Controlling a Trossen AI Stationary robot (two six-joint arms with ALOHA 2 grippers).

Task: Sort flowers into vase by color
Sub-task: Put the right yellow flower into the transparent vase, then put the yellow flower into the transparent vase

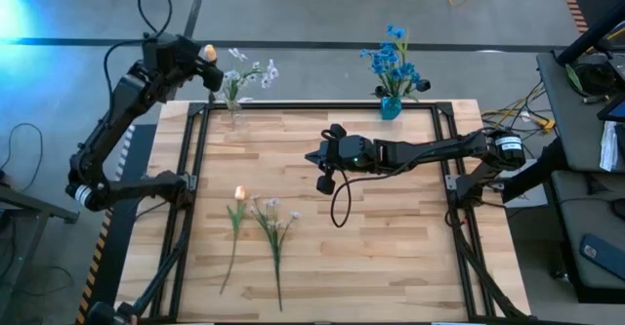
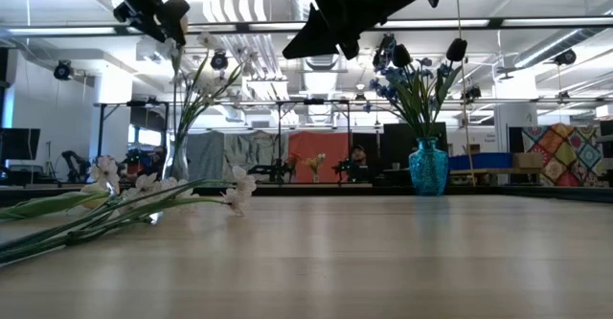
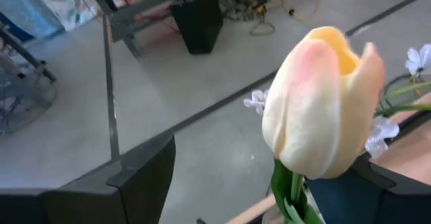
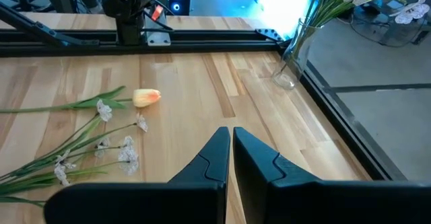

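Across the wooden counter (image 1: 391, 227), largest first: left arm reaches to the far left corner, its left pincer (image 1: 195, 54) above the clear vase (image 1: 232, 99) with the white-lilac blossoms (image 1: 252, 73). A peach tulip (image 3: 323, 103) fills the left wrist view, its bud also showing beside the pincer in the high view; fingers stand wide apart, but whether they hold the stem I cannot tell, since the contact point is out of frame. Right arm stretches over mid-counter, right pincer (image 4: 230, 158) hovering with fingers pressed together, holding nothing. Blue vase (image 1: 391, 107) at the far edge carries the blue flowers (image 1: 394, 60). Lying flat near the front left: a second peach tulip (image 1: 238, 198) and a white-lilac spray (image 1: 273, 216), side by side, stems (image 1: 277, 266) pointing toward the near edge. Handling judgement: stems are light, thin and probably bendy wire or plastic, likely to slip or roll; blossoms crush easily, so take hold mid-stem below the leaves, not at the head. Hard to make out: in the low view both pincers are cut off at the top, and whether the lying stems cross or touch is unclear.
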